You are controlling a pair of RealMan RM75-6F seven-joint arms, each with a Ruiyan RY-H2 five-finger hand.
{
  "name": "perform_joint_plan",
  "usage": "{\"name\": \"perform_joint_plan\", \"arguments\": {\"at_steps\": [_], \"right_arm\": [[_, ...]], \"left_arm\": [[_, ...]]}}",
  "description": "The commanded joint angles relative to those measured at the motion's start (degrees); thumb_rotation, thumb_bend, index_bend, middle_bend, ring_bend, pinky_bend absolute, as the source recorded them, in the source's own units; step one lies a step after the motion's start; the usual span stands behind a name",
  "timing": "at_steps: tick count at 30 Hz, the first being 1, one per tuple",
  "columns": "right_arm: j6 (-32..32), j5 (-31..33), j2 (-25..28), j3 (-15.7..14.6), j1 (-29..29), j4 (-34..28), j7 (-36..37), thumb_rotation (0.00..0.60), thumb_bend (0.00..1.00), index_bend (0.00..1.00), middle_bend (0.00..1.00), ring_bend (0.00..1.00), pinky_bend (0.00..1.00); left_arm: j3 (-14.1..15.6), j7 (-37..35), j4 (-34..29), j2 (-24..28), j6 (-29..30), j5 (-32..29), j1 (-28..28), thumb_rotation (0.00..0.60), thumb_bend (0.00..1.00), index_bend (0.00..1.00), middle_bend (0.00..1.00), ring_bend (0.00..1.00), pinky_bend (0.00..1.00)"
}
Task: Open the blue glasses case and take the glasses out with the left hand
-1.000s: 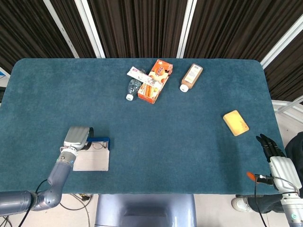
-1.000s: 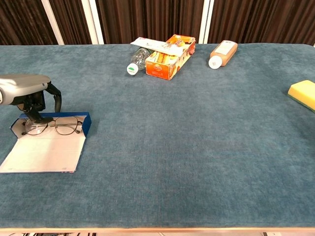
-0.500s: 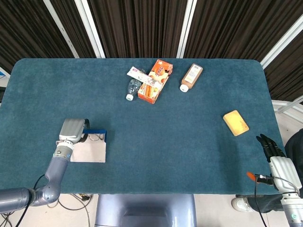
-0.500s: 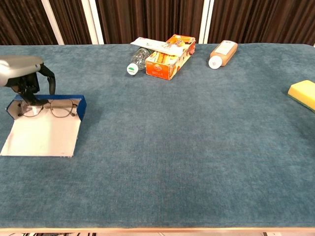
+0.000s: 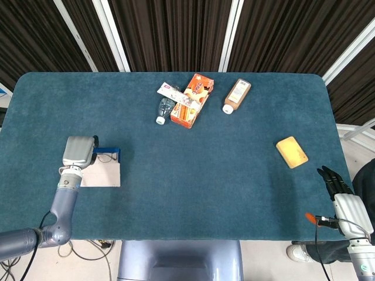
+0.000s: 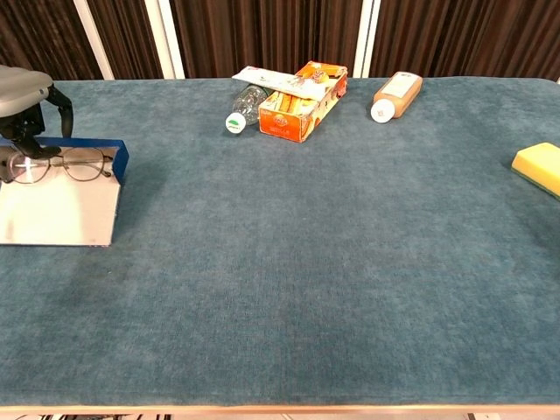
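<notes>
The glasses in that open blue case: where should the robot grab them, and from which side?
Probably at the thin bridge between the lenses, coming down from above. The glasses lie flat and folded in the open case, lenses up, so the frame is exposed on top. The left hand is right above their left end.

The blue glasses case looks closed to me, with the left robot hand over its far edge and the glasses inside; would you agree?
Not quite: the blue glasses case is open, its pale lid lying flat toward the camera. The chest view shows this, with the glasses exposed inside. The rest holds: the left robot hand is over its far edge.
</notes>
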Motion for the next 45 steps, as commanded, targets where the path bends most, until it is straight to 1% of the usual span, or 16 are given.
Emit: {"name": "perform_joint_plan", "arguments": {"at_steps": [1, 5, 10, 16, 25, 26, 27, 29, 31, 33, 34, 36, 38, 42, 45], "right_arm": [[0.01, 0.01, 0.00, 0.01, 0.00, -0.03, -0.01, 0.600, 0.14, 0.00, 0.00, 0.00, 0.19], [0.09, 0.00, 0.01, 0.00, -0.05, -0.03, -0.03, 0.600, 0.14, 0.00, 0.00, 0.00, 0.19], [0.08, -0.01, 0.01, 0.01, -0.04, -0.03, -0.08, 0.600, 0.14, 0.00, 0.00, 0.00, 0.19], [0.07, -0.03, 0.01, -0.01, -0.03, -0.01, -0.11, 0.600, 0.14, 0.00, 0.00, 0.00, 0.19], [0.04, 0.05, -0.03, 0.00, -0.04, -0.02, -0.19, 0.600, 0.14, 0.00, 0.00, 0.00, 0.19], [0.04, 0.04, -0.03, 0.00, -0.04, -0.03, -0.20, 0.600, 0.13, 0.00, 0.00, 0.00, 0.19], [0.05, 0.03, -0.02, -0.01, -0.04, -0.04, -0.21, 0.600, 0.13, 0.00, 0.00, 0.00, 0.19], [0.05, 0.04, 0.00, -0.01, -0.05, -0.05, -0.19, 0.600, 0.14, 0.00, 0.00, 0.00, 0.19], [0.05, 0.06, 0.02, -0.01, -0.06, -0.06, -0.15, 0.600, 0.14, 0.00, 0.00, 0.00, 0.19], [0.06, 0.07, 0.04, 0.00, -0.07, -0.08, -0.11, 0.600, 0.14, 0.00, 0.00, 0.00, 0.19], [0.04, 0.06, 0.05, -0.01, -0.06, -0.06, -0.11, 0.600, 0.14, 0.00, 0.00, 0.00, 0.19], [0.01, 0.05, 0.06, -0.03, -0.05, -0.07, -0.11, 0.600, 0.14, 0.00, 0.00, 0.00, 0.19], [0.04, 0.02, 0.07, -0.02, -0.05, -0.09, -0.11, 0.600, 0.14, 0.00, 0.00, 0.00, 0.19], [0.14, -0.07, 0.07, -0.04, -0.10, -0.12, -0.15, 0.600, 0.14, 0.00, 0.00, 0.00, 0.19], [0.04, -0.01, 0.04, -0.06, -0.07, -0.12, -0.21, 0.600, 0.14, 0.00, 0.00, 0.00, 0.19]], "left_arm": [[0.86, -0.29, 2.08, -1.00, 0.92, 2.47, 0.85, 0.600, 0.38, 0.55, 1.00, 0.94, 1.00], [1.65, -0.34, 4.20, -2.09, 1.94, 5.33, 1.68, 0.600, 0.38, 0.55, 1.00, 0.94, 1.00], [1.55, -0.45, 5.10, -2.67, 1.34, 5.78, 2.42, 0.600, 0.38, 0.55, 1.00, 0.94, 1.00], [0.35, -0.40, 5.53, -3.36, -0.30, 3.68, 3.04, 0.600, 0.38, 0.55, 1.00, 0.94, 1.00], [-1.38, 0.35, 8.31, -5.45, -1.14, 2.25, 3.21, 0.600, 0.38, 0.54, 1.00, 0.94, 1.00], [-1.69, 0.33, 8.64, -5.73, -1.31, 1.93, 3.21, 0.600, 0.37, 0.52, 1.00, 0.94, 1.00], [-1.97, 0.34, 8.90, -5.97, -1.50, 1.59, 3.22, 0.600, 0.35, 0.48, 1.00, 0.94, 1.00], [-2.48, 0.46, 9.28, -6.38, -1.86, 0.93, 3.24, 0.600, 0.29, 0.36, 1.00, 0.94, 1.00], [-2.69, 0.89, 9.45, -6.51, -2.14, 0.55, 3.26, 0.600, 0.18, 0.20, 1.00, 0.93, 1.00], [-2.84, 1.69, 9.10, -6.25, -2.44, -0.11, 3.30, 0.600, 0.13, 0.14, 1.00, 0.92, 1.00], [-3.02, 1.90, 8.76, -6.04, -2.42, -0.28, 3.32, 0.600, 0.12, 0.13, 1.00, 0.92, 1.00], [-3.38, 1.99, 7.96, -5.44, -2.10, -0.36, 3.51, 0.600, 0.12, 0.12, 1.00, 0.92, 1.00], [-3.78, 1.83, 7.05, -4.74, -1.66, -0.50, 3.85, 0.600, 0.12, 0.14, 1.00, 0.92, 1.00], [-4.91, 0.10, 3.28, -2.95, -0.58, -0.90, 5.10, 0.600, 0.20, 0.29, 1.00, 0.93, 1.00], [-4.98, -1.57, -1.79, -0.85, 0.07, -0.64, 6.55, 0.600, 0.22, 0.35, 1.00, 0.94, 1.00]]}}
